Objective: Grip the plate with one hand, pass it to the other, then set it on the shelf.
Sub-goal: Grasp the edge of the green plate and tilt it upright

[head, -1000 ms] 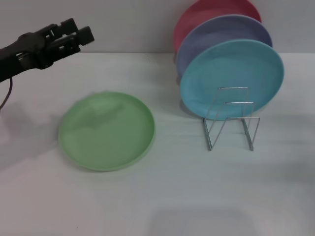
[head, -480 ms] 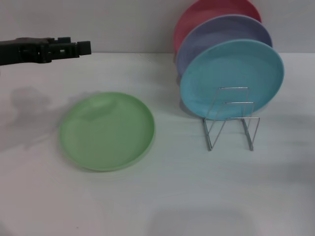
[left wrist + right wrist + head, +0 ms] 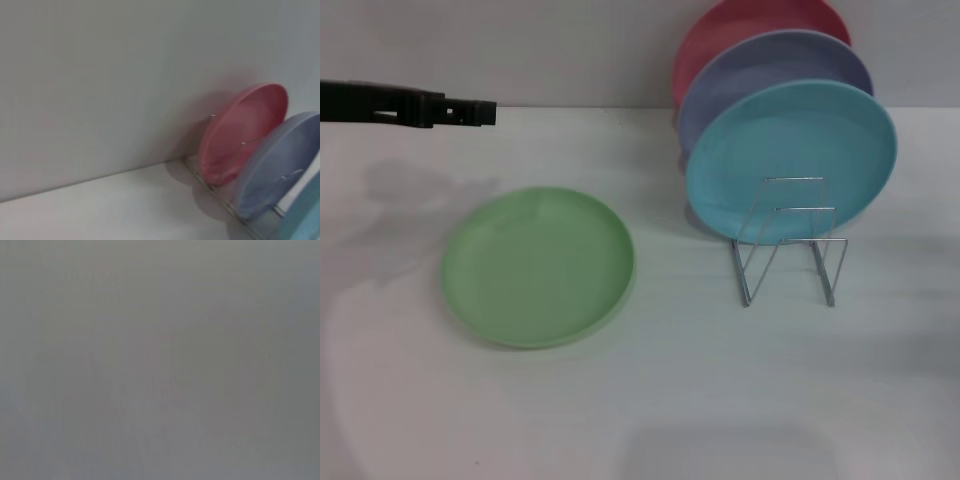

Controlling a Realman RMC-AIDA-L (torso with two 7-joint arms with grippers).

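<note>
Since the earlier frames the left gripper [image 3: 480, 113] has levelled out from a raised tilt and now lies flat, reaching in from the left edge of the head view, above the far left part of the bench; its shadow on the surface has shifted accordingly. The plates and rack have not moved.

The white bench [image 3: 650, 400] carries everything seen. The light-green plate [image 3: 538, 266] lies flat on it, left of centre, nearer the camera than the left gripper and clear of it, untouched. To the right, three plates stand on edge in a row running away from the camera: the sky-blue plate [image 3: 790, 160] in front, the lavender plate [image 3: 775, 70] behind it, the pink plate [image 3: 750, 25] at the back. In the left wrist view the pink plate [image 3: 245, 130] and the lavender plate [image 3: 280, 165] stand against a plain wall. The wire rack [image 3: 788, 240] has bare upright loops in front of the sky-blue plate, well apart from the green plate.

Jaws of the left gripper: seen edge-on, so whether they are parted or closed cannot be told. They grip nothing. The right gripper appears in no view.
</note>
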